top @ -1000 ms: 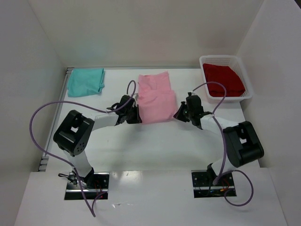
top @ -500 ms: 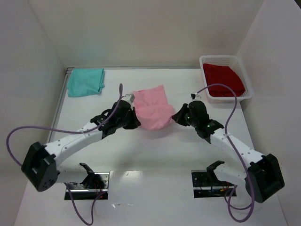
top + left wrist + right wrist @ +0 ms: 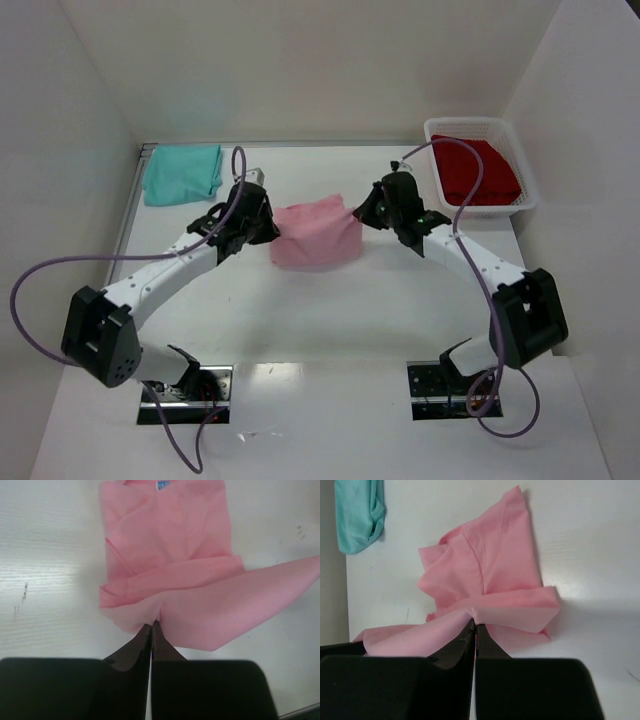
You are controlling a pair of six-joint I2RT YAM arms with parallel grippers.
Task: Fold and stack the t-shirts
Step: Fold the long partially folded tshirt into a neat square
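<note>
Both arms have reached out from their bases, carrying the near hem of the pink t-shirt [image 3: 318, 235] up and toward the far edge, so the shirt now looks shorter and bunched.

At far left the teal t-shirt [image 3: 182, 172] lies folded, well apart from the work. The left gripper [image 3: 151, 628] is pinched shut on the shirt's left hem corner. The right gripper [image 3: 474, 625] is clamped on the opposite corner. Between them the raised flap hangs slack over the rest of the shirt, which lies on the table [image 3: 330, 300] at mid-width. At far right the red t-shirt [image 3: 478, 170] sits in the white basket [image 3: 431, 127].

This looks like the bottom-to-top fold, part done. To do it well, both grippers should probably travel level and at one pace, keeping the hem stretched between them. The held edge should land square on the neck end, and both should let go together.

The shirt's long axis ran near to far. Mid-fold it is about as wide as it is deep. The blue neck label [image 3: 162, 485] sits at the end away from the left gripper.
</note>
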